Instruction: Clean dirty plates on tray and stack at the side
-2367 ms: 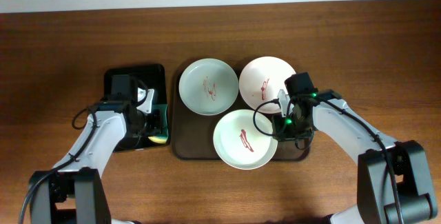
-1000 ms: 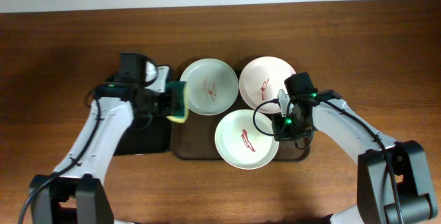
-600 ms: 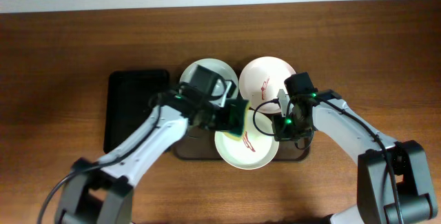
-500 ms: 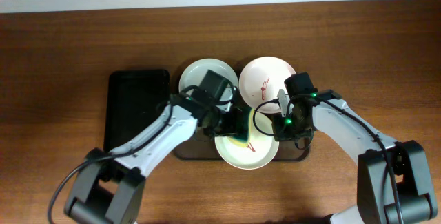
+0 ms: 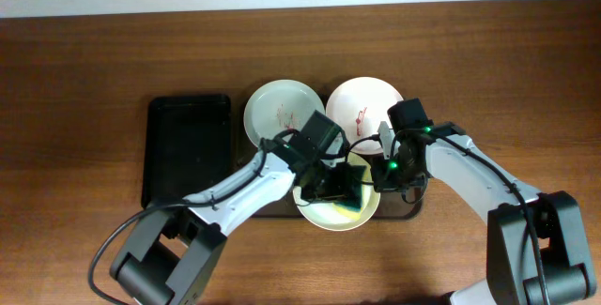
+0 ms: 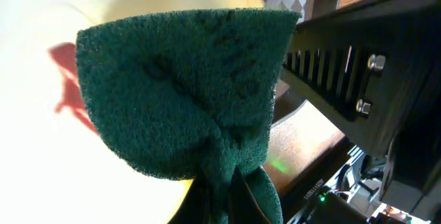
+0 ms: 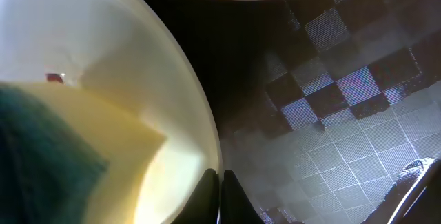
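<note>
Three plates lie on the dark brown tray [image 5: 246, 195]. The pale front plate [image 5: 324, 214] has red sauce [image 6: 69, 98] on it. My left gripper [image 5: 338, 185] is shut on a green and yellow sponge [image 5: 351, 187], which presses on this plate; the sponge's green side fills the left wrist view [image 6: 186, 79]. My right gripper [image 5: 383, 179] is shut on the front plate's right rim [image 7: 207, 138], with its fingertips [image 7: 216, 177] pinching the edge. The back-left pale plate [image 5: 274, 108] and the back-right pinkish-white plate [image 5: 364, 103] both show red smears.
A narrower black tray [image 5: 188, 150] lies left of the brown tray, with nothing on it. My left arm crosses over the brown tray and part of the back-left plate. Bare wooden table [image 5: 488, 70] surrounds the trays.
My left arm lifted the sponge from the black tray and carried it right, over the back-left plate, down onto the front plate. My right gripper has not moved.
</note>
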Motion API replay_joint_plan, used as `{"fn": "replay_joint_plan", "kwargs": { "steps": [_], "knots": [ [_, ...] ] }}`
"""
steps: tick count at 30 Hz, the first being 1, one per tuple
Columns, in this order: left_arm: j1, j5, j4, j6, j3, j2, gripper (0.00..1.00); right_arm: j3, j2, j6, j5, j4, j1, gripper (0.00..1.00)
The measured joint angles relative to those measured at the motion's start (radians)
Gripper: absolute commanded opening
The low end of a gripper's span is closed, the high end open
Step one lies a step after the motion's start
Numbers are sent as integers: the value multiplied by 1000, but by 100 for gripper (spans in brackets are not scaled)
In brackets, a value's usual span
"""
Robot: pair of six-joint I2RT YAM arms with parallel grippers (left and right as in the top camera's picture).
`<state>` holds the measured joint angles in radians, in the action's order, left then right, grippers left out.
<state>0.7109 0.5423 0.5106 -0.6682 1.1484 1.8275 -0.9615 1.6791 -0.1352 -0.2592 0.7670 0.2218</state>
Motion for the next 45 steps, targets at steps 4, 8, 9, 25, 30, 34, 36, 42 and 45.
{"fn": "replay_joint_plan", "kwargs": {
  "steps": [4, 8, 9, 25, 30, 34, 36, 42, 45],
  "knots": [
    [19, -23, 0, -29, 0, 6, 0, 0, 0, 0, 0, 5, 0, 4],
    [23, -30, -3, -37, 0, 43, 0, 0, 0, -1, 0, 7, 0, 4],
    [23, -29, -4, -37, 0, 52, 0, 0, 0, 0, 0, 7, 0, 4],
    [16, -314, 110, -29, 34, 55, 0, -3, 1, -10, -13, 18, 3, 4],
    [-21, -380, 135, -20, 32, 56, 0, -3, 2, -10, -7, 22, 3, 5],
    [-40, -393, 141, 6, 33, 56, 0, -3, 2, -10, -12, 21, 3, 42],
    [-42, -394, 141, 15, 33, 56, 0, -3, 2, -7, -37, 6, 3, 44],
    [-42, -397, 142, 21, 32, 56, 0, -3, 2, -17, -152, -108, 3, 43],
    [-42, -397, 142, 21, 32, 56, 0, -3, 3, -38, -174, -154, 3, 41]
  ]
}}
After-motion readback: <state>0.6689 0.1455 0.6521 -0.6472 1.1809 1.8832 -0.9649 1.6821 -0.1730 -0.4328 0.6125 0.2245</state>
